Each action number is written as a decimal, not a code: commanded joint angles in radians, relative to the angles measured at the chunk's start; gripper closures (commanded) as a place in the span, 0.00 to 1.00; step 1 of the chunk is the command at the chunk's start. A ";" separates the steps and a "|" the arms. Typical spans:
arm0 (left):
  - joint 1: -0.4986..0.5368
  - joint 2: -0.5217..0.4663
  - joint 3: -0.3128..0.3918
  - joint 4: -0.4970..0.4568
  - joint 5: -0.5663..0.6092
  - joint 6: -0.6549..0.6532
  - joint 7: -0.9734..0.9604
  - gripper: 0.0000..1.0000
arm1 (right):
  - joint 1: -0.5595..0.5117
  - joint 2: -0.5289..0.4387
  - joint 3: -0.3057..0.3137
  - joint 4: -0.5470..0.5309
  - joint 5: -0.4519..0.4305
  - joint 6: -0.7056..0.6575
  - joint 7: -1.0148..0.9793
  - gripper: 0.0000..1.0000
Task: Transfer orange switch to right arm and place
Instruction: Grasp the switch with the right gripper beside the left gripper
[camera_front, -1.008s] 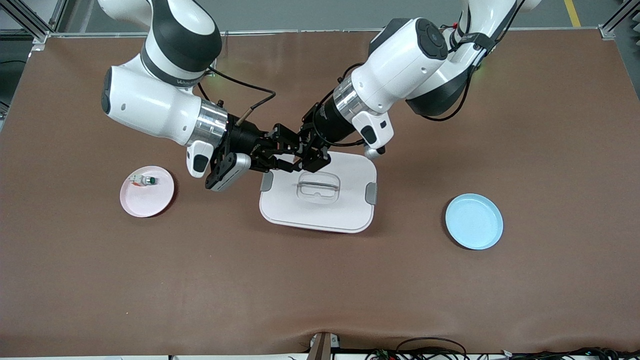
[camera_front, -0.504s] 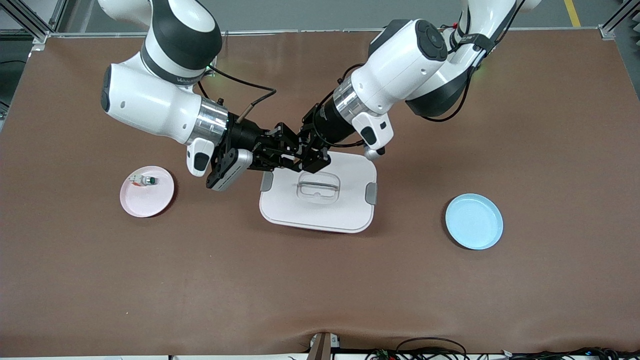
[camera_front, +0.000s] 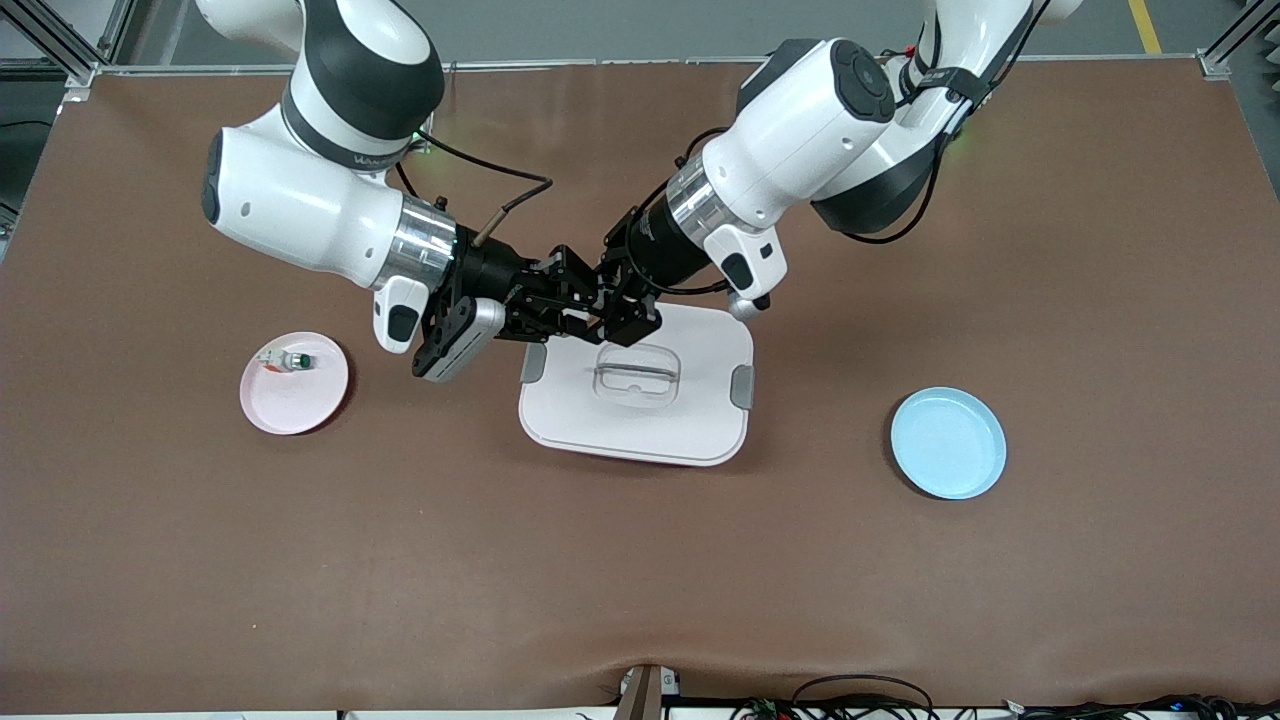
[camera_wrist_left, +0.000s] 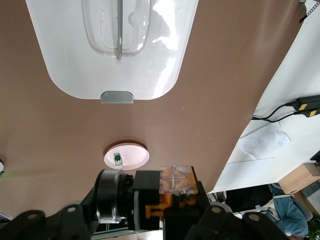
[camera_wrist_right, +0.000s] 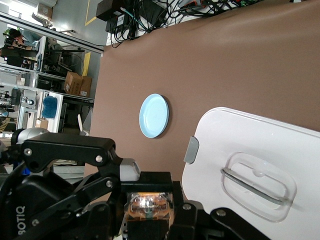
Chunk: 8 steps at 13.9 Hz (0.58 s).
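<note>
The orange switch (camera_wrist_left: 175, 186), a tiny block with a clear top and an orange body, hangs in the air over the edge of the white lid (camera_front: 640, 420) nearest the robots' bases. It glows orange in the right wrist view (camera_wrist_right: 149, 207). My left gripper (camera_front: 622, 308) (camera_wrist_left: 175, 212) is shut on it. My right gripper (camera_front: 562, 300) (camera_wrist_right: 149, 222) meets it head-on and is also shut on the switch. In the front view the two black hands hide the switch.
A pink plate (camera_front: 300, 400) toward the right arm's end holds a small white part with a green cap (camera_front: 288, 360). A blue plate (camera_front: 948, 442) lies toward the left arm's end. The white lid has a grey tab (camera_front: 741, 386) and a grey handle (camera_front: 637, 372).
My right gripper has closed its fingers onto the switch and edged slightly toward the left gripper. The left arm has stayed where it was, still gripping.
</note>
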 joint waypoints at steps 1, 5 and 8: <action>-0.009 -0.002 0.002 0.011 0.020 0.005 -0.006 0.65 | 0.004 0.020 -0.007 0.018 -0.001 0.011 -0.002 1.00; -0.011 -0.002 0.000 0.014 0.057 0.005 -0.012 0.00 | 0.004 0.022 -0.007 0.017 -0.004 0.009 -0.003 1.00; -0.009 -0.002 0.000 0.014 0.060 0.005 -0.012 0.00 | 0.001 0.026 -0.007 0.012 -0.007 0.008 -0.089 1.00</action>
